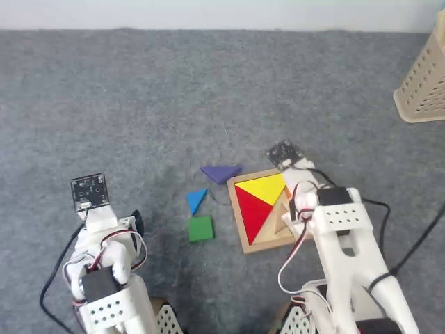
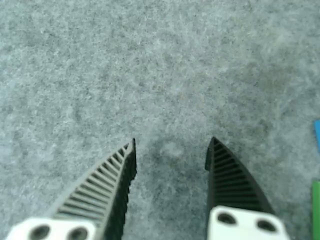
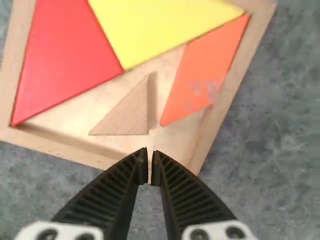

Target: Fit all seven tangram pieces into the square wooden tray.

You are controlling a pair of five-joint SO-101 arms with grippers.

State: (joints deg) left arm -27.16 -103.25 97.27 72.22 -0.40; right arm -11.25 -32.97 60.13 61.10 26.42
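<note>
The square wooden tray (image 1: 246,243) (image 3: 30,135) lies right of centre. In it sit a red triangle (image 1: 252,209) (image 3: 65,55), a yellow triangle (image 1: 264,186) (image 3: 155,25), an orange parallelogram (image 3: 202,70) and a plain wooden triangle (image 3: 127,112). On the carpet to its left lie a purple piece (image 1: 221,172), a blue triangle (image 1: 196,200) and a green square (image 1: 201,228). My right gripper (image 3: 149,162) is shut and empty, just over the tray's near edge. My left gripper (image 2: 170,150) stands open over bare carpet, left of the green square.
Grey carpet covers the table. A beige slatted basket (image 1: 424,76) stands at the far right. Cables (image 1: 410,250) trail beside the right arm. Slivers of the blue piece (image 2: 317,132) and the green square (image 2: 316,205) show at the left wrist view's edge.
</note>
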